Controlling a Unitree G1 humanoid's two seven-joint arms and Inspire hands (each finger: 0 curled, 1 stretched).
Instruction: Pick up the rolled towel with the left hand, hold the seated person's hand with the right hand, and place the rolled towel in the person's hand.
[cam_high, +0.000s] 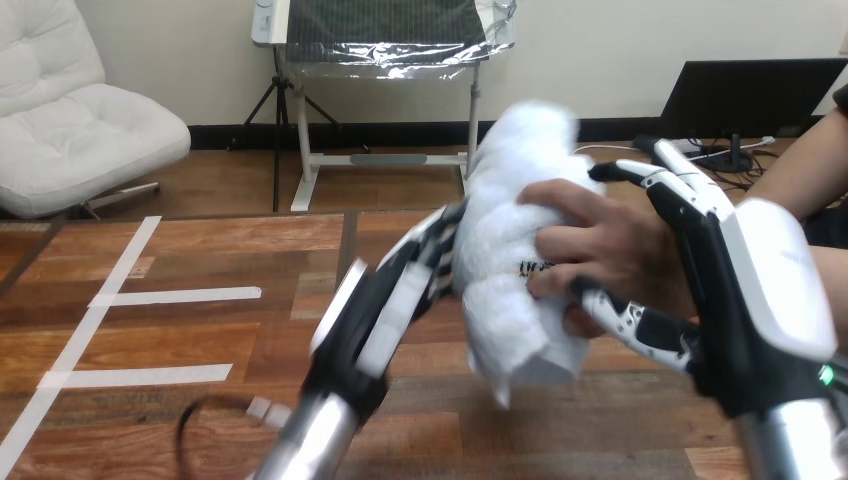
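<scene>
The white rolled towel (505, 200) stands upright above the table's middle, gripped from the right by the person's hand (610, 245). My right hand (760, 290) is held open around that hand from behind: its fingers (665, 178) curl over the top and its thumb (635, 322) curls under it. My left hand (365, 310) sits just left of the towel. Its fairly straight fingers (435, 245) reach up to the towel's left side and touch it without closing round it.
The wooden table (200, 260) carries strips of white tape (180, 296) on its left part. The person's forearm (800, 175) comes in from the right edge. A black cable loop (195, 425) lies near my left forearm.
</scene>
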